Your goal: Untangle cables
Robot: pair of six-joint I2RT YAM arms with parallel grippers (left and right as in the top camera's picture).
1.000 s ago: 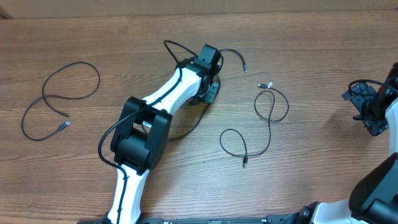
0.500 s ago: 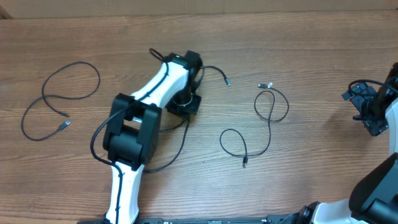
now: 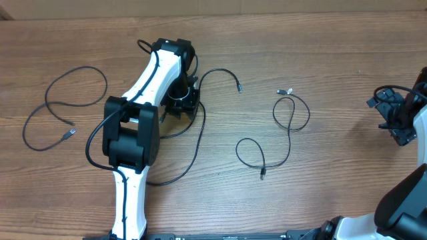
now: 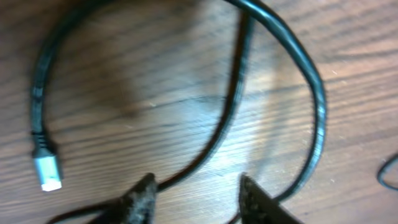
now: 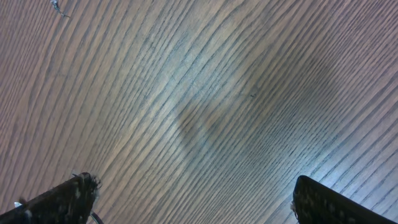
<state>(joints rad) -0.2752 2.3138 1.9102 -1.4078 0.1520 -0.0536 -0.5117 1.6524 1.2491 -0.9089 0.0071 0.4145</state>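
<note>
The left gripper (image 3: 180,103), a black two-finger claw on a white and black robot arm (image 3: 150,77), hangs low over the brown wood-grain table (image 3: 333,47) with its fingers spread. In its wrist view the dark fingertips (image 4: 144,194) stand apart with bare wood between them, pinching nothing. Beneath it lies the middle thin black cable (image 3: 202,123). From up close the cord curves round in a loop (image 4: 318,106) and passes right beside one fingertip, though I cannot tell whether it touches. A small pale silver plug (image 4: 47,173) lies flat on the wood to the side. Seen from above, this cable arcs out from under the gripper to a dark plug tip (image 3: 239,89) and trails down past the arm's elbow.

The left thin black cable (image 3: 48,100) lies in a loose double curl well apart from the arm. The right thin black cable (image 3: 289,137) lies in two loops on the other side, near nothing else.

The right gripper (image 3: 395,119), black as well, sits at the far edge of the table, its jaws spread wide over bare wood (image 5: 196,199) and holding nothing.
</note>
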